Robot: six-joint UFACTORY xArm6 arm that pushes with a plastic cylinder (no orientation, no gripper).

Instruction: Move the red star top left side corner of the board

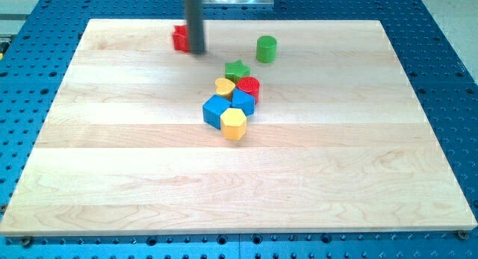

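The red star (pixel 179 38) lies near the board's top edge, left of centre, partly hidden behind my rod. My tip (pixel 196 52) rests on the board just right of the red star, touching or almost touching it. The board's top left corner (pixel 92 23) is further to the view's left of the star.
A green cylinder (pixel 266 48) stands right of the tip. A cluster sits mid-board: green star (pixel 237 70), yellow block (pixel 225 86), red cylinder (pixel 249 87), two blue blocks (pixel 216 110) (pixel 243 101) and a yellow hexagon (pixel 234 123). The wooden board (pixel 112 177) lies on a blue perforated table.
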